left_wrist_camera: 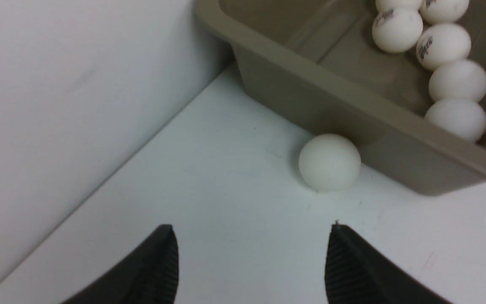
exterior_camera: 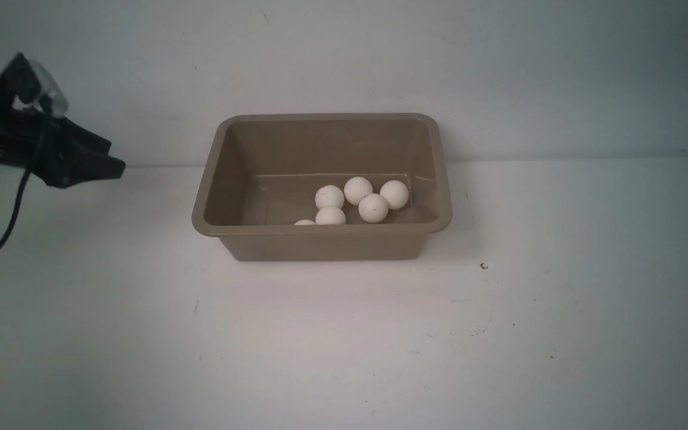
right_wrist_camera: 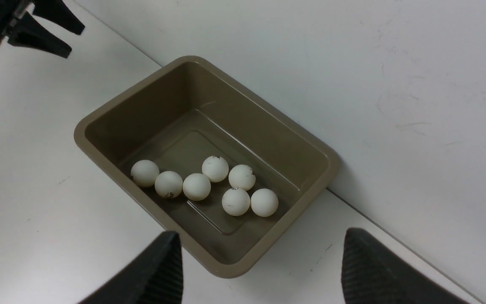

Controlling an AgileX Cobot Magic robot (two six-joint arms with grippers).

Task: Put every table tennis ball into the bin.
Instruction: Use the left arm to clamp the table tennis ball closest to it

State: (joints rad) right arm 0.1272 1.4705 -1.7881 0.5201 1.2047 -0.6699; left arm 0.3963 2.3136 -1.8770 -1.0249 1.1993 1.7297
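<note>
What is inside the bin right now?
Seven table tennis balls lie on the floor of the bin, clear from the right wrist view. From the front, its near wall covers some.

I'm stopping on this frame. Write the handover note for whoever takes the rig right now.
Left gripper: jaws open, empty.
Right gripper: jaws open, empty.
The rectangular taupe plastic bin holds seven small cream-white table tennis balls.
One more cream-white ball lies on the white table right beside the bin's outer wall, in front of the left gripper.
Done: seven in. Left: grasp that last ball and drop it in.
</note>
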